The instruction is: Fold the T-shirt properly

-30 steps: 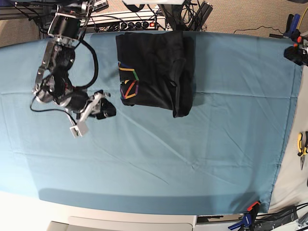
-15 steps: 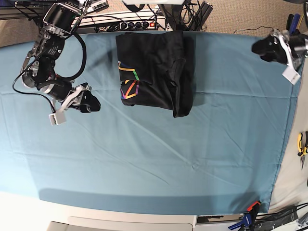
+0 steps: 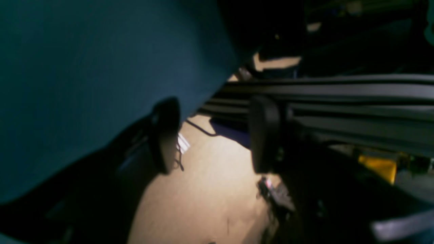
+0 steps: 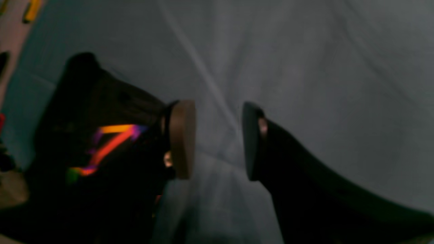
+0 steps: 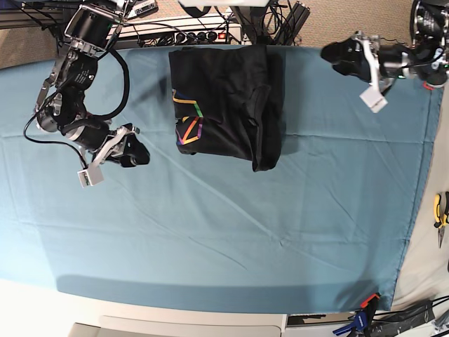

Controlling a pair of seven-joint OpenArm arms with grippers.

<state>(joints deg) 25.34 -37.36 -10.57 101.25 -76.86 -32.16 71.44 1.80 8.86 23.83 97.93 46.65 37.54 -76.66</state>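
Both grippers, left [image 5: 335,50] and right [image 5: 137,156], gape with nothing held; the shirt [image 5: 224,105] lies half folded at twelve o'clock on the table, so next comes grasping its edges

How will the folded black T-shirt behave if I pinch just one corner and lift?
Probably floppy: the T-shirt is soft fabric in loose layers with a rumpled right edge, so one corner would likely peel up and undo the fold. It looks light, yet may drag on the teal cloth cover, wrinkling it rather than sliding cleanly.
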